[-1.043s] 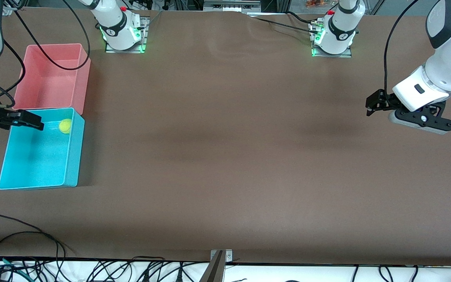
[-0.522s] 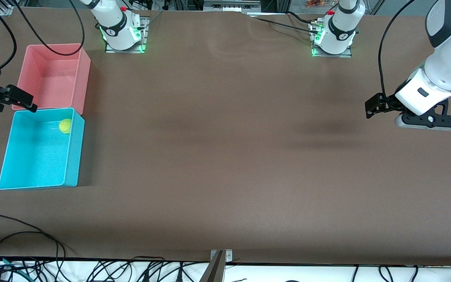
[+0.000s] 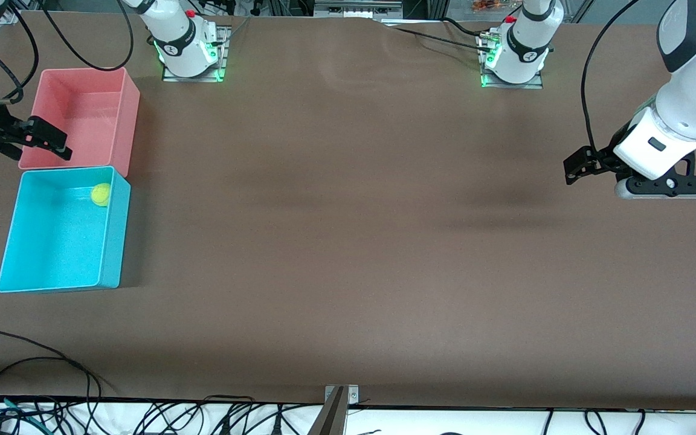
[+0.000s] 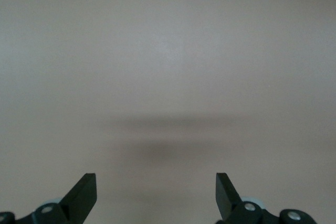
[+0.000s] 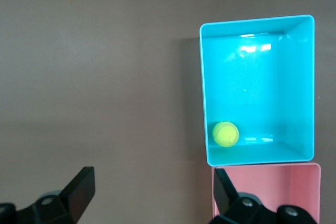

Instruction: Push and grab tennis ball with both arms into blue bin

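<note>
Inside the rectangular cyan-blue plastic bin [image 3: 61, 241], the fuzzy yellow-green tennis ball [image 3: 101, 194] sits in the corner nearest the pink plastic tub [image 3: 82, 118]. Right gripper [image 3: 46, 140] hangs over that tub's edge, fingers apart; left gripper [image 3: 577, 168], fingers apart, waits over bare brown tabletop [image 3: 348, 241].

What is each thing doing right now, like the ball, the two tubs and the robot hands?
Small fuzzy yellow-green tennis ball: lying inside the blue bin, in a corner beside the pink tub.
Rectangular cyan-blue plastic bin: upright, holding the ball.
Rectangular pink plastic tub: upright, nothing in it.
Right gripper: fingers open, holding nothing, over the pink tub's edge.
Left gripper: fingers open, holding nothing, over bare table.
</note>
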Robot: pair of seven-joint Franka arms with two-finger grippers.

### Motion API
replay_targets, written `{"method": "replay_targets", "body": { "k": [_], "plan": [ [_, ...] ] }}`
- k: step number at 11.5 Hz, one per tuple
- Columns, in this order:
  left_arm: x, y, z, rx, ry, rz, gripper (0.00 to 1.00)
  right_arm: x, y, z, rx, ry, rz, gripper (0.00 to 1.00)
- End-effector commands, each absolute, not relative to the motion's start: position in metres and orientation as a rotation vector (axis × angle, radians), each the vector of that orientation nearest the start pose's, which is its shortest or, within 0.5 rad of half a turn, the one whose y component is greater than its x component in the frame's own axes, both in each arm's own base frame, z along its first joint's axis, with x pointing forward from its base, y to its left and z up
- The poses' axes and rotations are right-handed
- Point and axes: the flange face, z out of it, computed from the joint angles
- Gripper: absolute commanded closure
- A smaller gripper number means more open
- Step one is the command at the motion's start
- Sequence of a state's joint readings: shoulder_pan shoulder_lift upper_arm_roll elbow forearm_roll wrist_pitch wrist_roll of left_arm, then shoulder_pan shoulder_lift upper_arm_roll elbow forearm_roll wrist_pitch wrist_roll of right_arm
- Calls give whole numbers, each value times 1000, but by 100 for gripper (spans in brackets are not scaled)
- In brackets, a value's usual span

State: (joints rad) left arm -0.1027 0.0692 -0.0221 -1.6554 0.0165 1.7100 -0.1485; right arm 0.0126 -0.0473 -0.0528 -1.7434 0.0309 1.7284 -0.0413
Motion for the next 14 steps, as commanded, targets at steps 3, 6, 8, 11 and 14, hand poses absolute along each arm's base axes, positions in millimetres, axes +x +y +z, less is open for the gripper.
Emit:
{"method": "replay_targets", "body": {
  "k": [3, 6, 8, 11, 14],
  "plan": [
    [579, -70, 572, -3110, 11, -1, 0, 560, -31, 602, -3120, 37, 44, 0],
    [578, -69, 574, -3111, 6, -1, 0, 557, -33, 607, -3142, 36, 68, 0],
    [578, -68, 574, -3111, 3, 4, 0, 554, -34, 614, -3143, 31, 80, 0],
    [578, -67, 574, -3111, 1, 1, 0, 555, -37, 628, -3139, 50, 34, 0],
    [579, -67, 576, -3111, 1, -3, 0, 550, -49, 631, -3142, 75, 60, 0]
  ]
}}
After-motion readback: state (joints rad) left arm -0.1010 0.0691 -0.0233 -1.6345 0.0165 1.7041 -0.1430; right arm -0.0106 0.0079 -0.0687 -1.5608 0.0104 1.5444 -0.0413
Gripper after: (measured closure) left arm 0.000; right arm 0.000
